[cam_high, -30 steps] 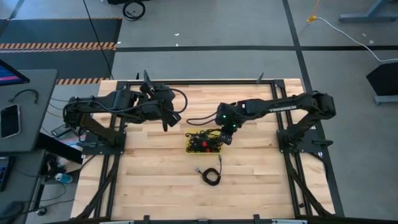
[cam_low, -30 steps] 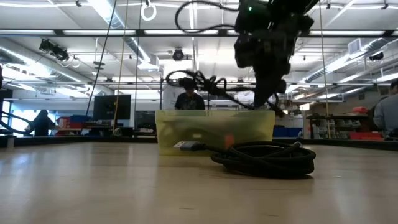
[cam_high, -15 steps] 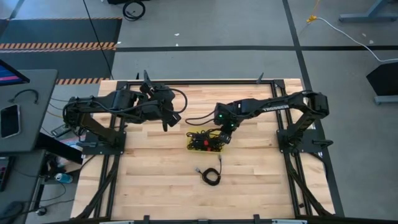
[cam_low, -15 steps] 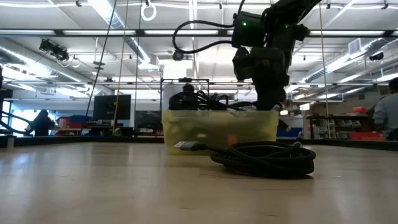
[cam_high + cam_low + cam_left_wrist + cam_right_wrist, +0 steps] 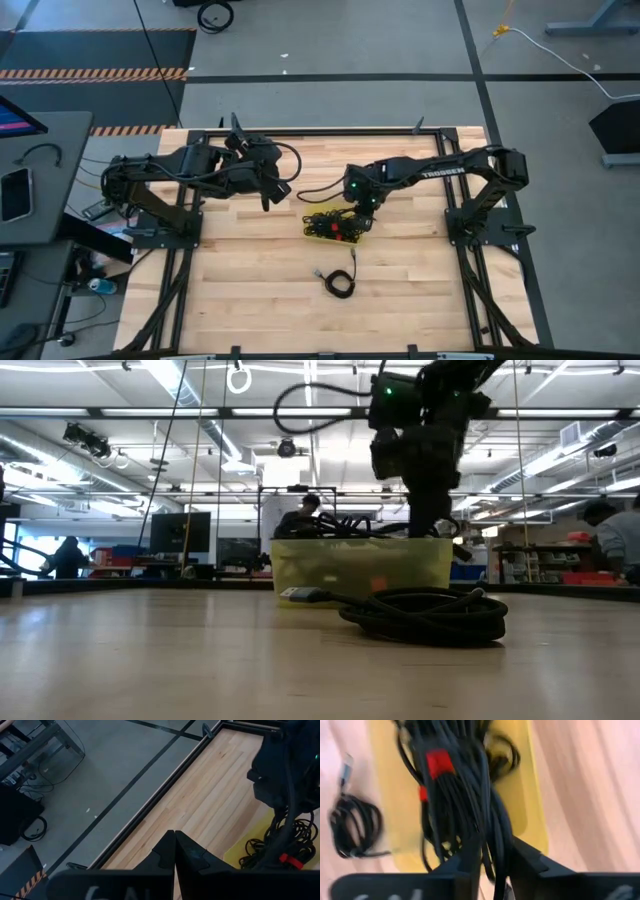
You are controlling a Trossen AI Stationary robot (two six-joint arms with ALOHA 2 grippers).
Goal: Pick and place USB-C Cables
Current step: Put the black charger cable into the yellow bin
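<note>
Left gripper (image 5: 265,197): fingers pressed together, empty, above bare wooden table (image 5: 240,270), left of tray. Shallow yellow plastic tray (image 5: 312,233), table centre: holds tangled black USB-C cables (image 5: 335,224) with red ties. Right gripper (image 5: 358,222): letting go of cable bundle over tray. One coiled black cable (image 5: 340,284) on table, just beside tray.

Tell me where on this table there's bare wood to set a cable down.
The table is bare between the left frame and the loose coiled cable, and again right of that coil. Wood between the yellow tray and the right arm's base is free too. Crowded: the tray, heaped with USB-C cables, where the right gripper hangs.
</note>
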